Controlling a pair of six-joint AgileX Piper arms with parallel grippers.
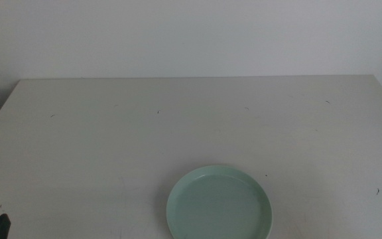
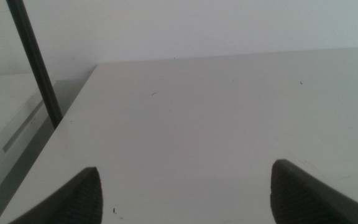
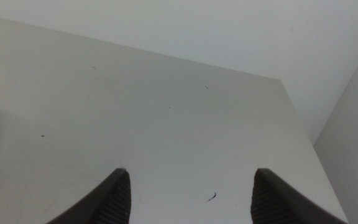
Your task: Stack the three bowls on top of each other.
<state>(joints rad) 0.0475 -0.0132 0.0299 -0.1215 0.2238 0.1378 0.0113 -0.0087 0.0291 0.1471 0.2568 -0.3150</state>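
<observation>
White table (image 1: 111,133), mint bowl (image 1: 219,204) near edge

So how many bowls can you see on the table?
1. A mint green bowl sits at the table's near edge, slightly right of the middle; its rim also shows in the right wrist view. Any other bowls must be out of view.

One bowl (image 1: 219,203) sits on the table (image 1: 178,126), near edge, a bit right of centre. Left gripper (image 1: 0,227) pokes in at the near left corner.
</observation>
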